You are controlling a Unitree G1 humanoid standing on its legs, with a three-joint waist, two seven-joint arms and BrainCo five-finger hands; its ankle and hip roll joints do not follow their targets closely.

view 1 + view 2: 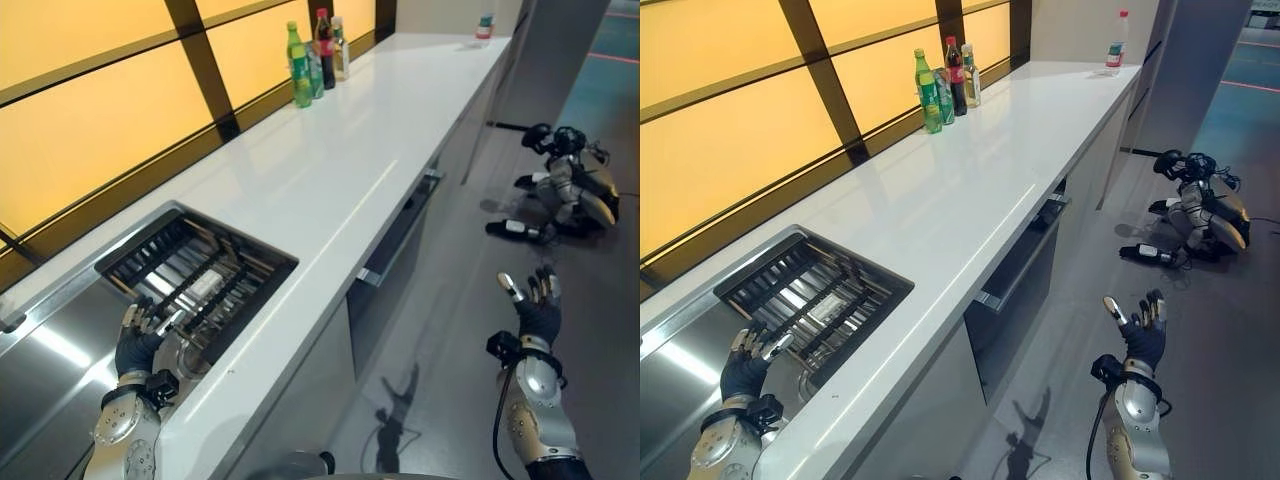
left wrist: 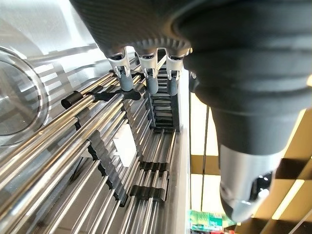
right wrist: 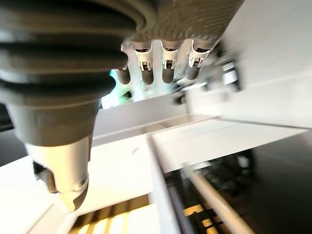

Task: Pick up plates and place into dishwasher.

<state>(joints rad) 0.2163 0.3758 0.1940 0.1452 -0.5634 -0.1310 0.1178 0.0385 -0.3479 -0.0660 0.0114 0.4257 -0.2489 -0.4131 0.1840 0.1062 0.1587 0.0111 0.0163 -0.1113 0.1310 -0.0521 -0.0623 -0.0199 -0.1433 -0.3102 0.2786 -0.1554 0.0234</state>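
Left hand (image 1: 138,345) of mine hovers with relaxed, spread fingers (image 2: 126,78) above the chrome bars of the dish rack (image 1: 200,275), gripping nothing. Beside its palm the round drain lies in the sink floor, next to the rack. Off over the floor, my right hand (image 1: 535,310) hangs open and empty, beside the table (image 1: 330,170).
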